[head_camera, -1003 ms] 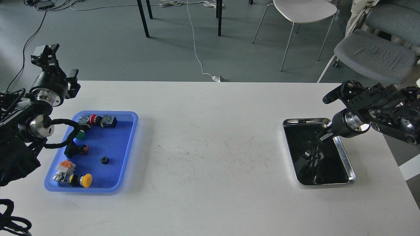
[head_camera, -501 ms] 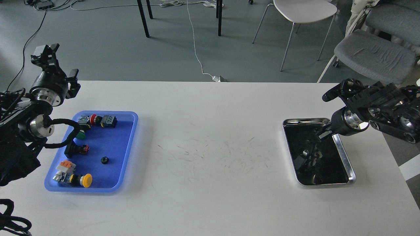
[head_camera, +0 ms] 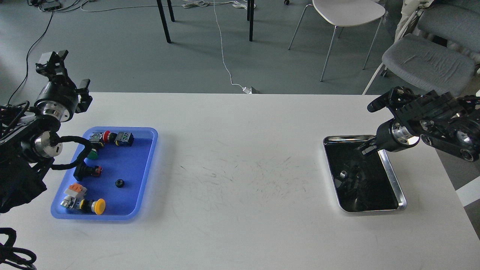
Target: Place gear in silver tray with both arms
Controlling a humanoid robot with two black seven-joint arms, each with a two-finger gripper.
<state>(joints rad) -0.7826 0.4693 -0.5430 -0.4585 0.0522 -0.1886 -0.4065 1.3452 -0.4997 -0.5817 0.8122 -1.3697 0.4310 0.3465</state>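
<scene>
The gear (head_camera: pixel 119 183) is a small black ring lying in the blue tray (head_camera: pixel 148 165) on the left of the table. The silver tray (head_camera: pixel 394 179) sits on the right with a dark shiny base that shows only reflections of my right arm. My left gripper (head_camera: pixel 67 73) is raised beyond the blue tray's far left corner, with two prongs apart and nothing between them. My right gripper (head_camera: pixel 377 105) points nearly straight down above the silver tray's far right corner. It is dark and its fingers cannot be told apart.
The blue tray also holds several push buttons and switch parts, among them a yellow button (head_camera: pixel 98 206), a green one (head_camera: pixel 92 153) and a red one (head_camera: pixel 107 135). Chairs (head_camera: pixel 427 63) stand beyond the table's far right edge.
My right arm has risen and shifted slightly left over the silver tray, and its reflection in the tray has moved. My left arm has barely moved. The gear has stayed put.
</scene>
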